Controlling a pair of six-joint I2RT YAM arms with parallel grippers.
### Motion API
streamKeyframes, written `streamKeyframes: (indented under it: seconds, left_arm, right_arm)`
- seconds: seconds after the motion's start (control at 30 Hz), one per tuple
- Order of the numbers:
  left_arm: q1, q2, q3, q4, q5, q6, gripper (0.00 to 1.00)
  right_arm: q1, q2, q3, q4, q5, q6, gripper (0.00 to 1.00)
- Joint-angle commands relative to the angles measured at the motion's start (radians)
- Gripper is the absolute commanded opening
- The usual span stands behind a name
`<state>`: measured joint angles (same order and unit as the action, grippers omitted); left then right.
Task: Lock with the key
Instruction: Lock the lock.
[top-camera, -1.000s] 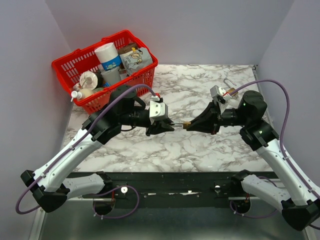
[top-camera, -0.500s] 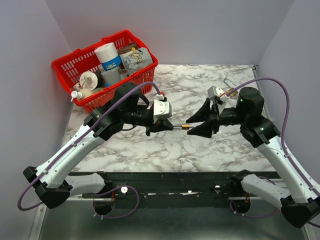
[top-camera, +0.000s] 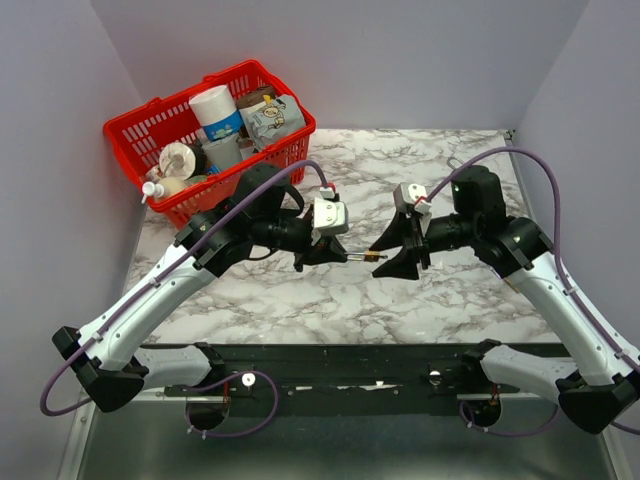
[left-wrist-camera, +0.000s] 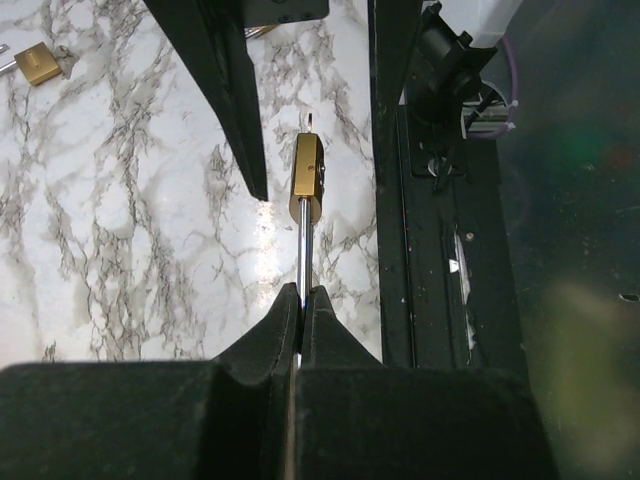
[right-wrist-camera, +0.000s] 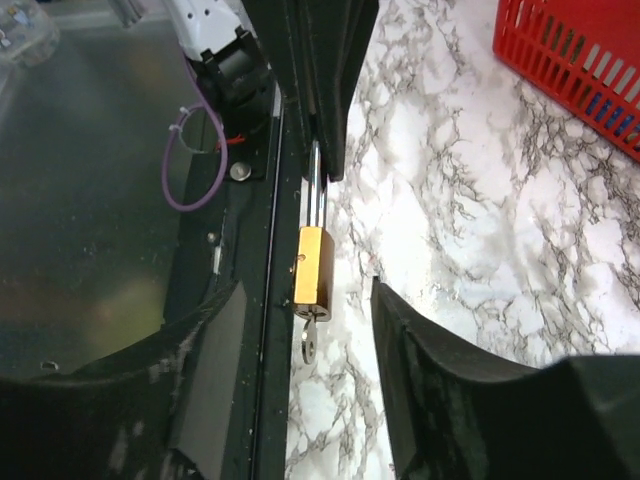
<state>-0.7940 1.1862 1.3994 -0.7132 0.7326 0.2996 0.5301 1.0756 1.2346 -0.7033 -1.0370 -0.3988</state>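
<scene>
Top external: your left gripper is clenched on the shackle of the brass padlock, which sits near the middle of the marble table with its body pointing to 3 o'clock. It looks to be held clear of the surface, though I can't be sure from this angle. Your right gripper comes in from 3 o'clock. Its fingers are released and spread, one on each side of the lock body, gripping nothing. The right wrist view shows the key sticking out of the lock's far end. In the left wrist view a second padlock lies on the table at 10 o'clock. The red basket is at the table's 10 o'clock.
</scene>
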Motion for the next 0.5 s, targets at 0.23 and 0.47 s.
streamKeyframes:
  seconds: [0.23,0.47]
  left_arm:
    - [-0.005,0.012,0.029,0.031,-0.001,-0.047,0.0]
    - [-0.005,0.018,0.029,0.057,0.01,-0.08,0.0]
  right_arm:
    - [0.056,0.001,0.029,-0.044,0.089,-0.092,0.35]
    - [0.065,0.014,0.031,-0.007,0.084,-0.051,0.18]
